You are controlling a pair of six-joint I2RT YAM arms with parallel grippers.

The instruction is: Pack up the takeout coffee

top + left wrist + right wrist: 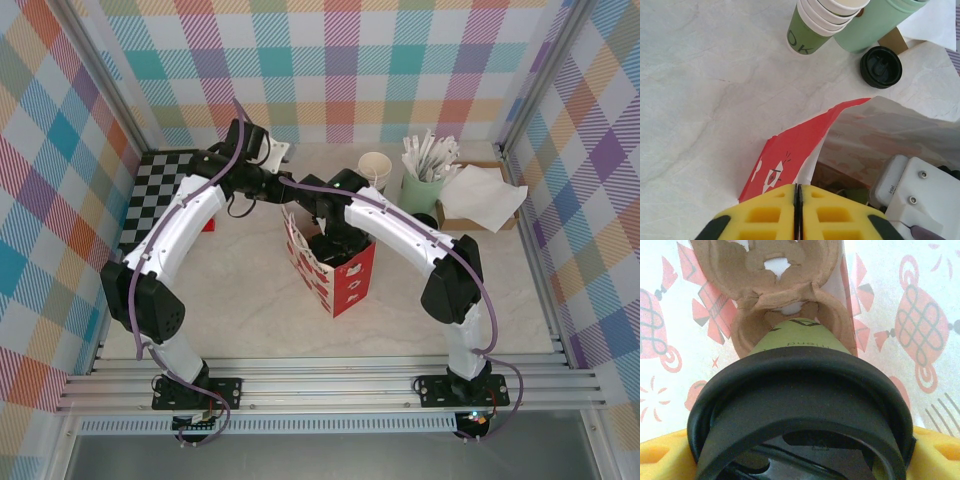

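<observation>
**Plaid cell, pale marbled table: one coffee in the bag, a loose lid outside it**

Marbled table [250,310] has a red paper bag [345,285] standing open mid-table, with both arms reaching to it.

- left gripper [797,187]: yellow fingers pressed flat together, with the bag's red rim running into the seam between them. Looks like a pinch on the rim.
- right gripper [800,455]: down inside the bag, fingers spread wide on either side of the black lid of a green takeout cup [800,337], clamping it.
- That cup is upright, its base at the near pocket of a brown pulp cup carrier [785,270] on the bag floor. Can't tell if it's fully seated.
- loose black lid [881,66]: on the table outside the bag, just beside the pale green stick holder [875,25].
- stack of lidless cups [812,30]: next to the holder, on its other side.
</observation>
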